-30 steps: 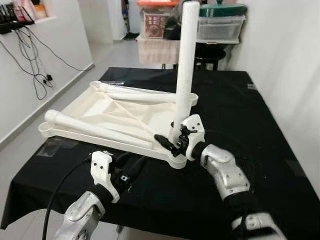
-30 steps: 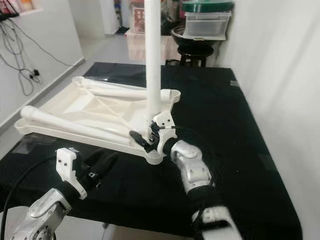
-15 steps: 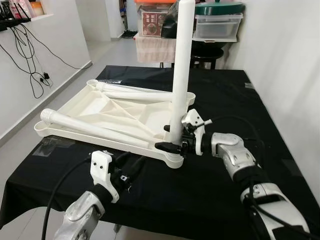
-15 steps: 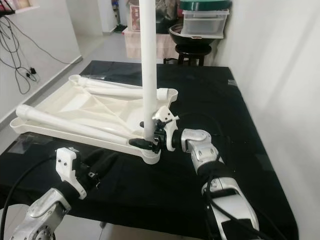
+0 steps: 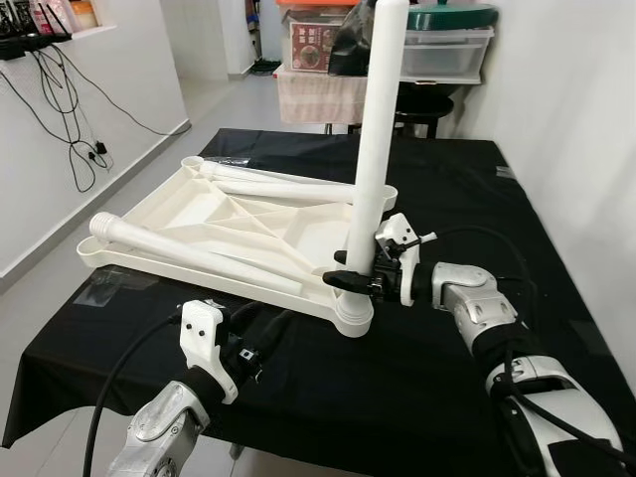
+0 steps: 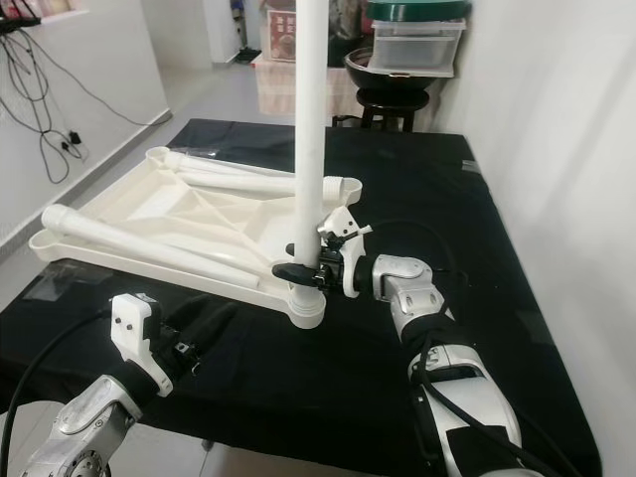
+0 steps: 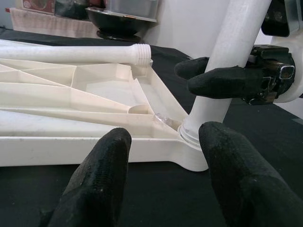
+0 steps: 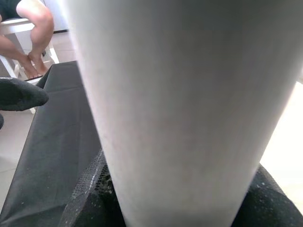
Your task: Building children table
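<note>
A white children's table top (image 5: 199,214) lies upside down on the black-covered table (image 5: 477,199). One white leg (image 5: 376,129) stands upright in the top's near right corner socket (image 5: 353,310). My right gripper (image 5: 356,280) is shut on this leg just above the socket, reaching in from the right; in the right wrist view the leg (image 8: 180,94) is pressed between the black fingers (image 8: 90,198). My left gripper (image 5: 260,316) is open, low over the cloth just in front of the top's near rim, its fingers (image 7: 113,142) pointing toward the socket. Three loose legs (image 5: 189,253) (image 5: 268,181) lie inside the top.
A white wall runs along the table's right side. Behind the table are a dark stool (image 5: 417,104) and stacked storage boxes (image 5: 437,50). Cables (image 5: 70,119) hang on the left wall. A seated person's bare legs (image 8: 28,28) are beyond the table's near side.
My right wrist has swung around the leg's base from the near side to the right side, still gripping it. The left gripper has stayed where it was. The camera shifted slightly.
</note>
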Robot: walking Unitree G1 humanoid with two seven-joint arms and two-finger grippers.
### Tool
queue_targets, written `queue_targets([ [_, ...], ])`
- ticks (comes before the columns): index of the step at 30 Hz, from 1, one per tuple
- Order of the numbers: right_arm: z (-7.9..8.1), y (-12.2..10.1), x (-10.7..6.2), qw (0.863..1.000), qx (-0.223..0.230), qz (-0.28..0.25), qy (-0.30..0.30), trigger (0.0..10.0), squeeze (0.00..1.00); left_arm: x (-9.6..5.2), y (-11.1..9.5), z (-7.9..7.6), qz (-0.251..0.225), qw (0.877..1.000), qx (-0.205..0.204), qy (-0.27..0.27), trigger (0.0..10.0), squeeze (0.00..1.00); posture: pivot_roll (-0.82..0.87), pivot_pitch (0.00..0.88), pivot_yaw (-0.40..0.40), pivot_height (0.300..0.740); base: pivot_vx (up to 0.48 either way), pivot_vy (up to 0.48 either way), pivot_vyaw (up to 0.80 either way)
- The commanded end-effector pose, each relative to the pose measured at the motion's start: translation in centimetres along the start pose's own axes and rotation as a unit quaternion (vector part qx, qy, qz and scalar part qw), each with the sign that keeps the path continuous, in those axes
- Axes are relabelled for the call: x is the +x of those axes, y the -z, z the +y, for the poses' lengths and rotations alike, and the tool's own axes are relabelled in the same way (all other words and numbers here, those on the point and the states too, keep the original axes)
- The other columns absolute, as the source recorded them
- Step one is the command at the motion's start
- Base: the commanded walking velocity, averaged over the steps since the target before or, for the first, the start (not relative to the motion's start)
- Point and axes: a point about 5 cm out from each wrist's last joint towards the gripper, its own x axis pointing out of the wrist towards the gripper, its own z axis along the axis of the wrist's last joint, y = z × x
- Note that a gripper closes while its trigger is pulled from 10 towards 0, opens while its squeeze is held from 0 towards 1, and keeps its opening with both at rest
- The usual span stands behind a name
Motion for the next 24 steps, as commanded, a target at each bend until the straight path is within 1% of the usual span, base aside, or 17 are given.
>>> queue_targets([
  [1, -0.2, 1.1, -0.4, 0.999, 0.007, 0.013, 0.044, 0.0, 0.0, -0.1, 0.0, -0.1, 0.002, 1.0, -0.001, -0.001, 10.0, 0.0, 0.03, 0.0, -0.033, 0.74, 0.0, 0.0, 0.0],
  [2, -0.4, 2.1, -0.1, 0.988, 0.007, 0.031, 0.149, 0.0, 0.0, -0.1, 0.0, -0.1, 0.001, 1.0, 0.0, -0.002, 10.0, 0.0, 0.03, 0.008, -0.05, 0.74, 0.0, 0.0, 0.0],
  [3, -0.4, 2.1, -0.1, 0.988, 0.007, 0.031, 0.149, 0.0, 0.0, -0.1, 0.0, -0.1, 0.001, 1.0, 0.0, -0.002, 10.0, 0.0, 0.03, 0.008, -0.05, 0.74, 0.0, 0.0, 0.0],
  [4, 0.2, 3.6, -0.3, 0.949, 0.071, 0.022, 0.305, 0.0, 0.0, -0.2, -0.1, 0.0, -0.001, 1.0, 0.001, -0.005, 10.0, 0.0, 0.04, 0.017, -0.051, 0.74, 0.0, 0.0, 0.0],
  [5, 0.2, 3.6, -0.3, 0.949, 0.071, 0.022, 0.305, 0.0, 0.0, -0.2, -0.1, 0.0, -0.001, 1.0, 0.001, -0.005, 10.0, 0.0, 0.04, 0.017, -0.051, 0.74, 0.0, 0.0, 0.0],
  [6, 1.7, 4.6, -0.9, 0.92, 0.079, 0.024, 0.383, 0.0, 0.0, -0.3, -0.2, 0.1, -0.002, 1.0, 0.003, -0.008, 10.0, 0.0, 0.04, 0.019, -0.044, 0.74, 0.0, 0.0, 0.0],
  [7, 2.6, 4.6, -1.7, 0.901, 0.067, 0.022, 0.427, 0.0, 0.0, -0.4, -0.3, 0.2, -0.003, 1.0, 0.004, -0.011, 10.0, 0.0, 0.03, 0.018, -0.041, 0.74, 0.0, 0.0, 0.0],
  [8, 2.9, 4.4, -1.9, 0.897, 0.073, 0.012, 0.436, 0.0, 0.0, -0.5, -0.3, 0.4, -0.003, 1.0, 0.004, -0.014, 10.0, 0.0, 0.01, 0.01, -0.026, 0.74, 0.0, 0.0, 0.0],
  [9, 3.0, 4.3, -1.5, 0.904, 0.064, 0.017, 0.422, 0.0, 0.0, -0.4, -0.2, 0.4, -0.003, 1.0, 0.0, -0.012, 10.0, 0.0, 0.0, 0.004, -0.022, 0.74, 0.0, 0.0, 0.0],
  [13, 2.8, 4.4, -1.3, 0.906, 0.066, 0.022, 0.417, 0.0, 0.0, -0.4, -0.2, 0.5, -0.002, 1.0, -0.004, -0.009, 10.0, 0.0, 0.01, 0.001, -0.027, 0.74, 0.0, 0.0, 0.0],
  [14, 2.6, 4.1, -0.5, 0.913, 0.055, 0.026, 0.403, 10.0, 0.0, -0.2, 0.0, 0.5, 0.003, 1.0, -0.006, 0.0, 10.0, 0.0, 0.02, 0.0, -0.026, 0.74, 0.0, 0.0, 0.0],
  [17, 2.6, 3.8, -0.2, 0.915, 0.052, 0.025, 0.398, 10.0, 0.0, -0.2, 0.0, 0.5, 0.004, 1.0, -0.005, 0.0, 10.0, 0.0, 0.02, 0.0, -0.026, 0.74, 0.0, 0.0, 0.0],
  [18, 2.7, 3.3, 0.4, 0.928, 0.053, 0.009, 0.369, 10.0, 1.0, -0.2, 0.0, 0.5, 0.003, 1.0, -0.006, -0.002, 10.0, 0.0, 0.02, 0.0, -0.024, 0.74, 0.0, 0.0, 0.0],
  [21, 3.0, 2.7, 0.8, 0.937, 0.058, -0.005, 0.344, 10.0, 1.0, -0.2, 0.1, 0.5, 0.002, 1.0, -0.005, -0.005, 10.0, 0.0, 0.03, 0.0, -0.029, 0.74, 0.0, 0.0, 0.0],
  [22, 3.2, 1.7, 1.3, 0.951, 0.057, -0.032, 0.301, 10.0, 1.0, -0.2, 0.1, 0.5, 0.001, 1.0, -0.005, -0.007, 10.0, 0.0, 0.03, 0.0, -0.03, 0.74, 0.0, 0.0, 0.0],
  [23, 3.2, 1.7, 1.3, 0.951, 0.057, -0.032, 0.301, 10.0, 1.0, -0.2, 0.1, 0.5, 0.001, 1.0, -0.005, -0.007, 10.0, 0.0, 0.03, 0.0, -0.03, 0.74, 0.0, 0.0, 0.0],
  [24, 3.3, 1.0, 1.6, 0.959, 0.055, -0.05, 0.273, 10.0, 1.0, -0.1, 0.1, 0.4, 0.001, 1.0, -0.005, -0.008, 10.0, 0.0, 0.03, 0.0, -0.03, 0.74, 0.0, 0.0, 0.0],
])
